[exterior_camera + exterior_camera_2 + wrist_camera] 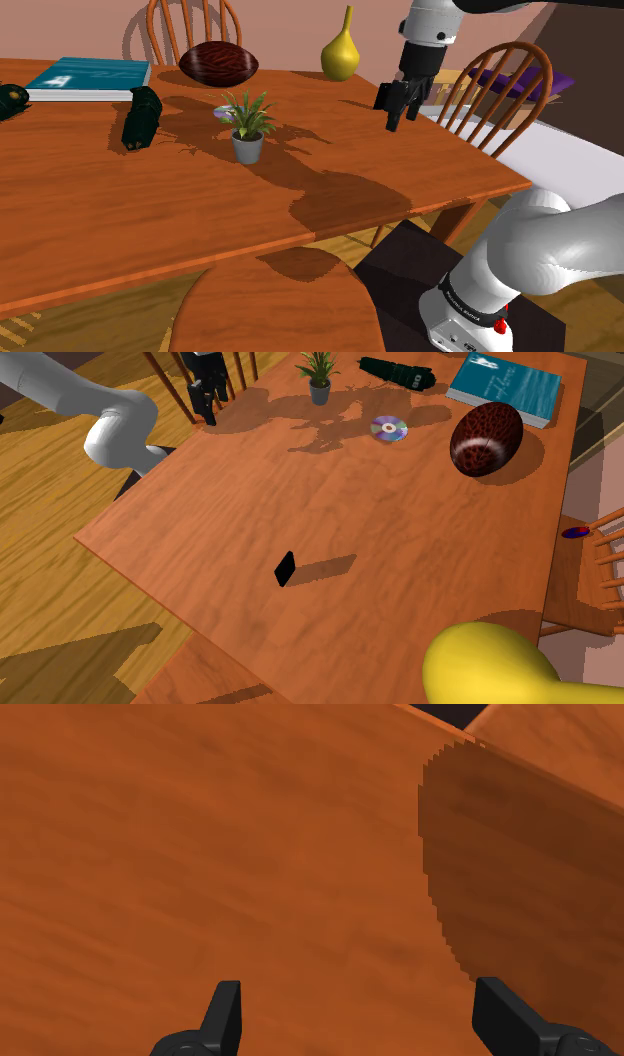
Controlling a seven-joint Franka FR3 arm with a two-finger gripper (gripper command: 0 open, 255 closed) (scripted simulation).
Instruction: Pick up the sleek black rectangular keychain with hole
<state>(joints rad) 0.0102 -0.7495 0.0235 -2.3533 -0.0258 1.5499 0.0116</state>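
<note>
**A:** Where is the keychain?

**B:** The black keychain sits on the table, in the lower middle of the second exterior view. It is alone on bare wood, and its shadow falls toward the frame's right.

**A:** And the gripper?

**B:** The gripper hangs at the upper left of that frame, near the table's edge and just left of the potted plant. The keychain lies well apart from it, down and to the right across the frame. Judging from that, a long traverse comes before any descent.

**A:** How do the fingers stand?

**B:** They are spread wide with nothing between them. In the wrist view the gripper looks onto wood grain and a rounded shadow.

**A:** Which way does the keychain's long axis run?

**B:** It seems to run from lower left to upper right in the second exterior view. Whether the keychain stands on edge or leans is hard to tell, and its hole cannot be made out.
</note>
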